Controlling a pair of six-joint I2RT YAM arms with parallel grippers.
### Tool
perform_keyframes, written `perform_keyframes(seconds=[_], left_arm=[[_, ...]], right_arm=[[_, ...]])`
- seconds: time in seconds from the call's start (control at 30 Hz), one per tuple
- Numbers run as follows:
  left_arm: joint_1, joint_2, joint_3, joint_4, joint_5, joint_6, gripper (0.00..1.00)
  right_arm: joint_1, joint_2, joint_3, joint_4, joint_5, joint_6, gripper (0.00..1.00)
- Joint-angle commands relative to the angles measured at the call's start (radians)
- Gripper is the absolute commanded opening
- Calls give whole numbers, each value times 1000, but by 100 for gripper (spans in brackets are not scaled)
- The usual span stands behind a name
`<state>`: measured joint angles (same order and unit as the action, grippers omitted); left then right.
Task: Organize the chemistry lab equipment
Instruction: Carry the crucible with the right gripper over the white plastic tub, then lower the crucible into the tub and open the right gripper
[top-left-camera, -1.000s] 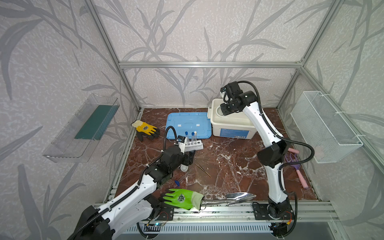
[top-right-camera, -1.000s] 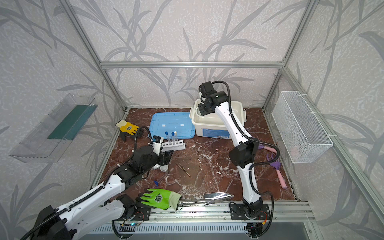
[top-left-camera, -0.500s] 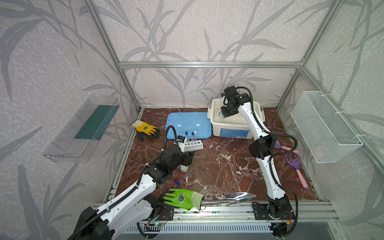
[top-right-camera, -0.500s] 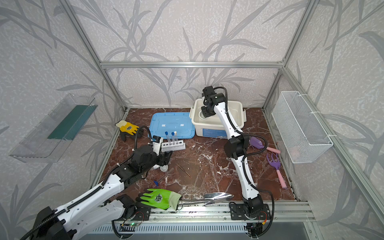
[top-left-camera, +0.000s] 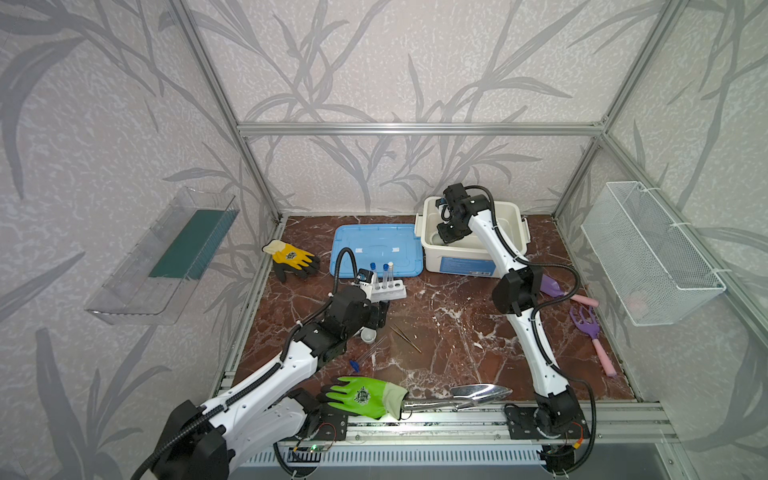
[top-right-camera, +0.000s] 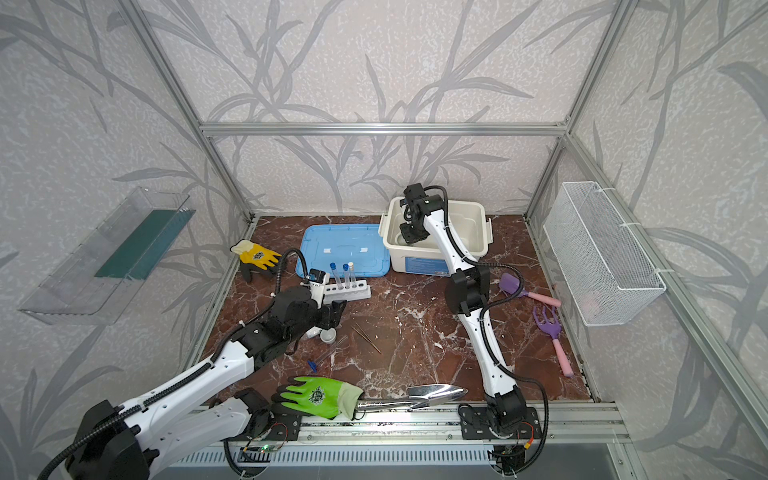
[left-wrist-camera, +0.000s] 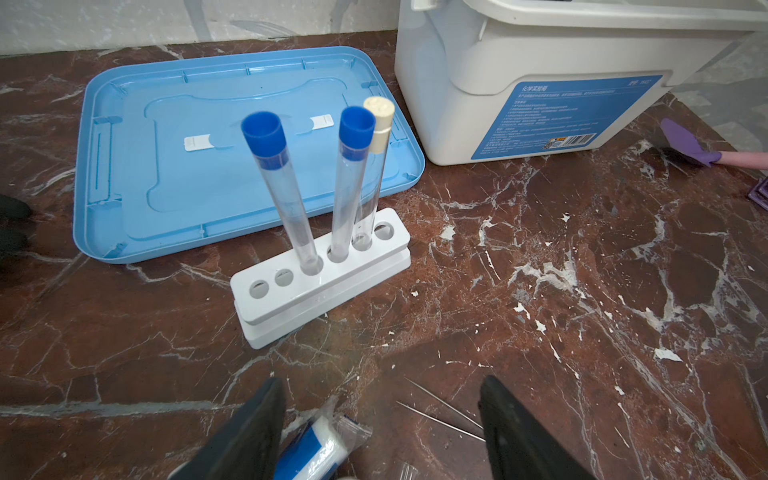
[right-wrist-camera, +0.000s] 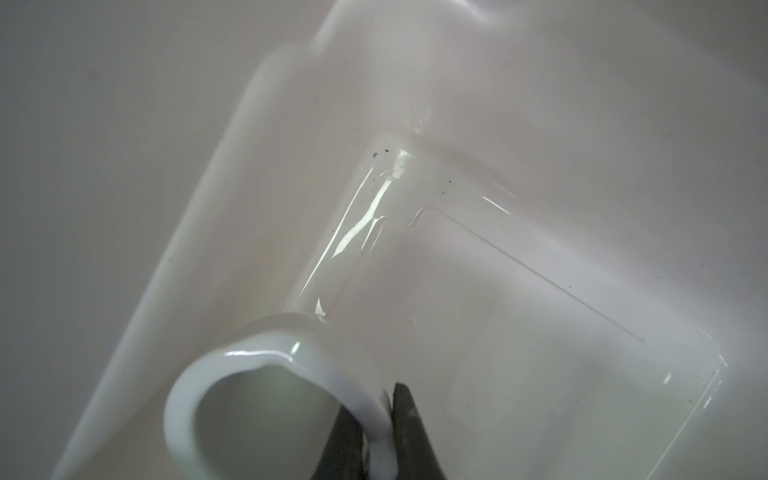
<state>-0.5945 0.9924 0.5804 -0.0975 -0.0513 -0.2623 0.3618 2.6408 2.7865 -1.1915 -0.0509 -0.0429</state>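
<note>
Right gripper (right-wrist-camera: 379, 428) pinching the rim of a white cup (right-wrist-camera: 249, 353), low inside the bin (top-left-camera: 469, 259); whether the cup touches the bin floor is hard to tell. Left gripper (left-wrist-camera: 382, 384) spread wide, holding nothing, hovering just above a bottle (left-wrist-camera: 316, 446) on the table (top-left-camera: 457, 316). Beyond it, the rack (left-wrist-camera: 291, 299) stands with three tubes (left-wrist-camera: 286, 199) upright and three holes free. Loose on the table: a bowl (top-left-camera: 368, 335), tweezers (top-left-camera: 405, 337), one tube (top-left-camera: 366, 356). Roughly midway through, I'd judge.

You see gray leafy walls (top-left-camera: 374, 83), silver metal bars (top-left-camera: 415, 129), a dark red stone surface (top-left-camera: 457, 328) with white lines, a clear shelf (top-left-camera: 166, 257) on the left wall and a white wire basket (top-left-camera: 648, 257) on the right.
</note>
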Motion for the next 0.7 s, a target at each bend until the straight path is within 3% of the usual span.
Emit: perform_keyframes(seconds=[0.0,0.67], left_arm=[[1,18,35,8,-9,-5,74],[2,81,78,-6,-8,3,74]], right_arm=[[-3,25,19,45,-10,-19,4],[-15,103,-7,118,-14,-28,4]])
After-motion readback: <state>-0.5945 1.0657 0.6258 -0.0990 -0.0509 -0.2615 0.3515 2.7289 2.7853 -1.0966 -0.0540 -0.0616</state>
